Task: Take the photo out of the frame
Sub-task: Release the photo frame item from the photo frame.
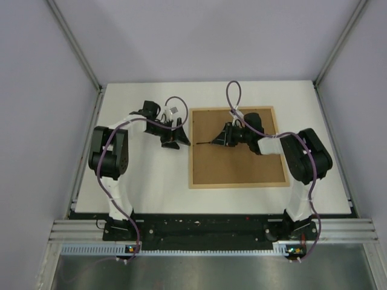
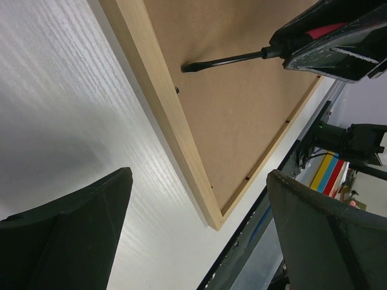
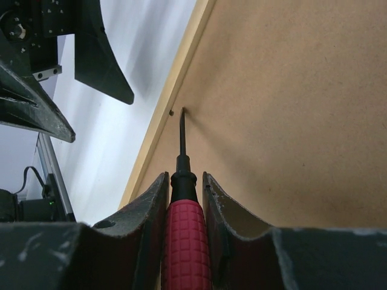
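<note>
A: None of the task done yet, by the look of it. Frame (image 1: 239, 183) lying face down mid-table (image 1: 151, 187), brown backing board (image 1: 224, 166) uppermost and seated inside the rim.
B: And the photo?
A: Hidden, presumably under the board. Not visible in any view.
B: Hands?
A: Right gripper (image 3: 184, 181) clamped narrowly on a red-handled screwdriver (image 3: 183, 235), tip just beside a small clip (image 3: 172, 112) at the left rim. Left gripper (image 1: 175, 144) spread wide, empty, just beside that rim.
B: Left to do?
A: Probably everything: fasteners turned, board lifted, photo drawn out.
B: Frame itself?
A: Thin pale wood, flat, square to the table.
</note>
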Tool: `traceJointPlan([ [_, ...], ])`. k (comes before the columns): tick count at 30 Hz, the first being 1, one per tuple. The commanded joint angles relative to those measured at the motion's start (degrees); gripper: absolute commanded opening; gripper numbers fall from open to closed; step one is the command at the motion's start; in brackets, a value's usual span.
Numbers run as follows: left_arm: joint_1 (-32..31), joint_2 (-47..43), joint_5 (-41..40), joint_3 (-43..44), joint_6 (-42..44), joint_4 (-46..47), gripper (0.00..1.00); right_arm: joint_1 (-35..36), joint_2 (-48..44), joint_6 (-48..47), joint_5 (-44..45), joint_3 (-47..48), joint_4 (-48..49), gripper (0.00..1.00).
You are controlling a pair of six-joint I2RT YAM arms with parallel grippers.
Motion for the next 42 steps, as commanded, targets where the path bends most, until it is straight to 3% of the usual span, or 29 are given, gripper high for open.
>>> traceJointPlan([
  [1,-0.66,1.44,3.09,2.87,-1.46,2.31,0.98,0.87,-0.25,0.79,-0.42,1.3,4.11,0.0],
  [12,-1.89,6.36,6.69,5.68,-4.27,4.07,0.98,0.87,0.89,2.99,-3.49,1.38,4.99,0.0],
  [42,-3.47,9.35,5.64,7.97,-7.79,7.06,0.98,-1.06,1.86,2.2,-5.34,2.35,2.35,0.0],
])
